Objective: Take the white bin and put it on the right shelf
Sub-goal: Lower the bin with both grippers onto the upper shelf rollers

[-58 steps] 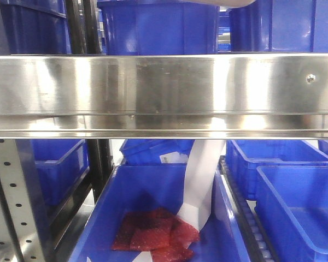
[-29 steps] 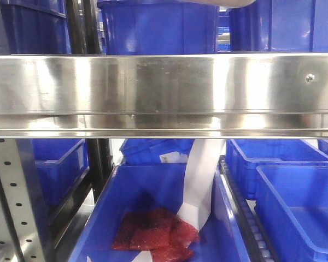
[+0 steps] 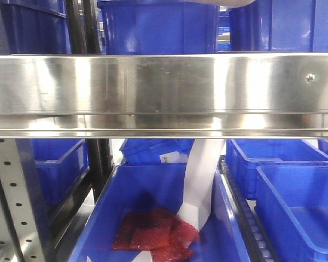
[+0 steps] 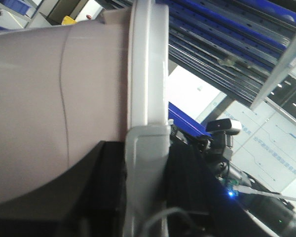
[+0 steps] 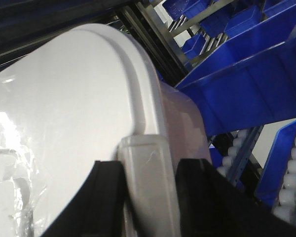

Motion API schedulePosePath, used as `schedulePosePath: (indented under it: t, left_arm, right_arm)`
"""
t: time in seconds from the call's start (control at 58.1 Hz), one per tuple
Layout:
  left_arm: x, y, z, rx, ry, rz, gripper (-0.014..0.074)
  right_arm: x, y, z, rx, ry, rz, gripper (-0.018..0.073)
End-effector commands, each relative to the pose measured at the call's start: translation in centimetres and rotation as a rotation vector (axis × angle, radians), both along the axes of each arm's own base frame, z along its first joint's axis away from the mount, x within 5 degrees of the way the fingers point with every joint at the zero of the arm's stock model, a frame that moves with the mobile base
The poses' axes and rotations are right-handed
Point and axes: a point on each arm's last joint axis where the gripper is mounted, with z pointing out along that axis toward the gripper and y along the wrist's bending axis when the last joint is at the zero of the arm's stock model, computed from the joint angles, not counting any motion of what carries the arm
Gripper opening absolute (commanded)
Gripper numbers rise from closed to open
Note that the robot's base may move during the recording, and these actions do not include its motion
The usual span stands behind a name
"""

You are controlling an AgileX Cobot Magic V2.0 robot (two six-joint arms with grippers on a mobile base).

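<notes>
The white bin (image 4: 44,94) fills the left wrist view: a pale pinkish wall under a white lid rim. My left gripper (image 4: 145,153) is shut on the bin's end clasp, one black finger (image 4: 108,182) on each side. In the right wrist view the bin's flat white lid (image 5: 64,118) faces the camera. My right gripper (image 5: 149,170) is shut on the clasp at that end, its fingers (image 5: 204,197) pressed against it. The right shelf (image 3: 164,90) shows as a broad shiny steel rail straight ahead. A pale sliver of the bin (image 3: 229,3) shows at the top edge above it.
Blue bins (image 3: 158,27) stand on the level above the rail. Below it, an open blue bin (image 3: 126,191) holds red packets (image 3: 153,232) and a white strip (image 3: 199,180). More blue bins (image 3: 295,202) sit to the right. A perforated upright (image 3: 11,202) stands lower left.
</notes>
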Motion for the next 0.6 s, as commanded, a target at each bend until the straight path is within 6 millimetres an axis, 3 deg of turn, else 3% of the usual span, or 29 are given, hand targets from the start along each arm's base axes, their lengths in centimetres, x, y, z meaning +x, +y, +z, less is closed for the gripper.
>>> schedulePosePath:
  t: [0.0,0.31,0.585]
  left_arm:
    - [-0.4,-0.4,1.6,-0.069,-0.045,-0.033,-0.0117]
    - [3.4,-0.4,-1.9,-0.037,0.075,-0.030,-0.0116]
    - [4.2,-0.4,-3.0,0.002,0.080,-0.028,-0.0112]
  right_arm:
    - [-0.8,0.7,2.7,0.159,-0.091,0.088,0.0059]
    - [2.9,0.2,-1.0,0.184,0.032,0.101,0.0059]
    - [4.1,0.2,-2.5,0.184,0.063,0.130,0.0061]
